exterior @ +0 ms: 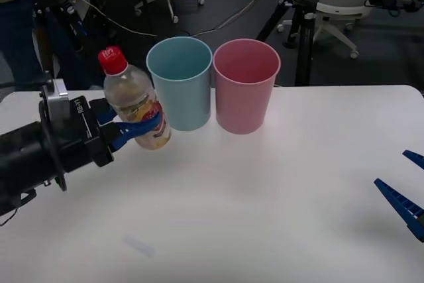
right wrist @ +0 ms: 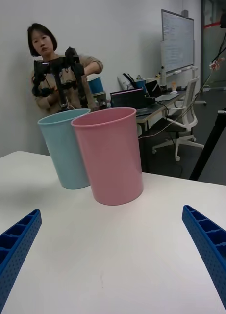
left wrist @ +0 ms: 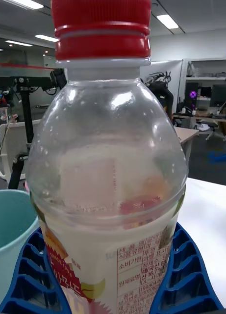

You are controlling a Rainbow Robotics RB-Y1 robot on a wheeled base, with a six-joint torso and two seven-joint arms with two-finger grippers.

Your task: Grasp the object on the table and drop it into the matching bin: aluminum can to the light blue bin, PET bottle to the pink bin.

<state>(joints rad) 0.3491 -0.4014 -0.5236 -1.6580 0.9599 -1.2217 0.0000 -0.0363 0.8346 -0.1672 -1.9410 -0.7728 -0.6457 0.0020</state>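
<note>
My left gripper (exterior: 137, 128) is shut on the PET bottle (exterior: 136, 103), a small clear bottle with a red cap and a pale label, held upright above the white table (exterior: 265, 217) just left of the light blue bin (exterior: 180, 83). The left wrist view has the bottle (left wrist: 110, 196) up close between the blue fingers (left wrist: 184, 274), with the light blue bin's rim (left wrist: 7, 221) beside it. The pink bin (exterior: 245, 85) stands touching the blue one on its right. My right gripper (exterior: 409, 191) rests open at the table's right edge, facing the pink bin (right wrist: 110, 154) and the blue bin (right wrist: 63, 147).
Both bins stand near the table's far edge. Behind the table are a black tripod (exterior: 301, 11), office chairs and cables on the floor. A person (right wrist: 49, 73) stands beyond the bins by a desk. The white tabletop stretches wide in front of the bins.
</note>
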